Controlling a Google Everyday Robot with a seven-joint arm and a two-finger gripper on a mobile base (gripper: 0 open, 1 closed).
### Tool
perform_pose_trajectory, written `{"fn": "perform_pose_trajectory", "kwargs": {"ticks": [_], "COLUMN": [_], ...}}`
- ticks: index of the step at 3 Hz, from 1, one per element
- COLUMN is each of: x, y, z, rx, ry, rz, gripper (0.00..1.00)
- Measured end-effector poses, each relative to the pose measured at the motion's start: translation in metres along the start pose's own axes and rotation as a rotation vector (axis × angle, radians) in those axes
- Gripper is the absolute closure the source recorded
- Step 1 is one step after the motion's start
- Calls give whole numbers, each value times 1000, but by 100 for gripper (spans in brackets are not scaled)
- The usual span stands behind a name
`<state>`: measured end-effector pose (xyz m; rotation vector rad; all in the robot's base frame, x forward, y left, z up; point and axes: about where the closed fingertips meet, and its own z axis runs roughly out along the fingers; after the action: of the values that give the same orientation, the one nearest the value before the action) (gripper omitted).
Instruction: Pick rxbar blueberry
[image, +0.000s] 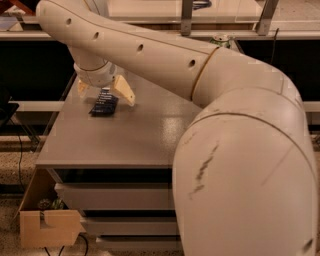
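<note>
Foreground space at the lower right is filled by the bulky cream-coloured arm (240, 175), whose rounded joint is marked with a few dark scuffs. At the lower left, a brown cardboard box (47, 227) is seen on the floor beside the table's base, with some small items inside that cannot be made out. Pale drawers (125, 195) are stacked under the top of the grey table (150, 135).

Farther back, towards the left side of the table top, the rxbar blueberry (104, 104) is laid flat, a dark navy wrapper with lines of white text, its long side running away from the camera and slightly angled. The arm is stretched from the right foreground up and across to the left, and is bent down over the bar.

The pincer (103, 90) is held just above the far end of the bar with its two tan fingers (124, 91) spread apart, one on each side of that end. Nothing is gripped between them. Whether the bar is touched by either finger cannot be told.

Beyond the arm, at the far edge, the top of a greenish can (220, 39) is seen.
</note>
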<state>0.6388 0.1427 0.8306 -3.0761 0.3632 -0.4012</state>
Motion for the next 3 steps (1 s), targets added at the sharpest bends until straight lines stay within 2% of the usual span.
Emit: {"fn": "perform_pose_trajectory", "kwargs": {"ticks": [1, 3], "x": [-1, 3], "y": [-3, -4], "z": [9, -5], "rx": [2, 2], "ry": [-27, -28], "rz": [-6, -6], "gripper": [42, 88]}}
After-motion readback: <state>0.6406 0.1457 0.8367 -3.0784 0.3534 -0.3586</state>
